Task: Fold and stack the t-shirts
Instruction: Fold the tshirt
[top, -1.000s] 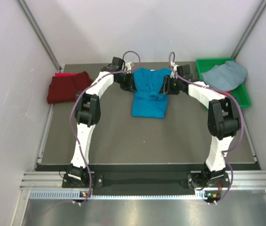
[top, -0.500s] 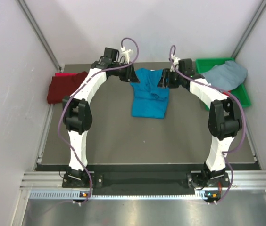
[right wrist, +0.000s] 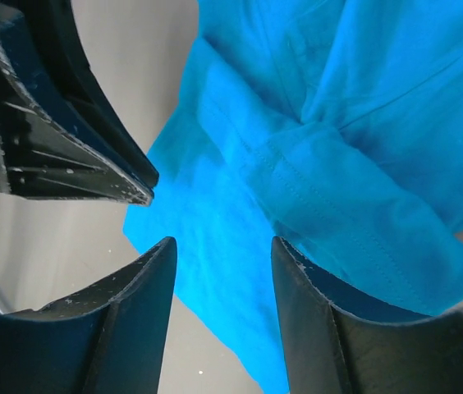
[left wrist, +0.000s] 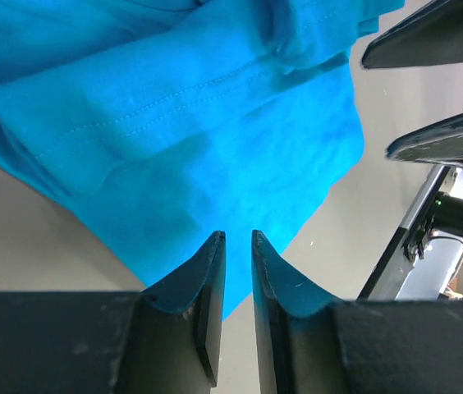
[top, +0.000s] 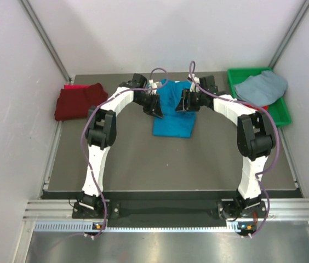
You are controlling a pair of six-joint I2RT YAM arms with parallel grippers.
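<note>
The turquoise t-shirt (top: 171, 125) lies partly folded and rumpled at the middle of the table (top: 143, 159). My left gripper (top: 155, 107) hangs low over its left edge. In the left wrist view this gripper (left wrist: 236, 235) has its jaws a narrow slit apart, with nothing between them and the t-shirt (left wrist: 199, 123) beyond. My right gripper (top: 185, 102) is over the shirt's right side. In the right wrist view it (right wrist: 223, 242) stands open above the cloth (right wrist: 338, 123), holding nothing. A maroon t-shirt (top: 78, 102) lies folded at the far left on a red one (top: 73, 86).
A green bin (top: 279, 112) at the far right holds a pale grey-blue t-shirt (top: 261, 86). White walls close in the table on the left, right and back. The two grippers face each other closely across the shirt; the left one's fingers (right wrist: 59, 131) show in the right wrist view.
Both grippers rose toward the table's far edge, then came back down and inward over the turquoise shirt's upper half. The right gripper's jaws stand wider than a second ago.
</note>
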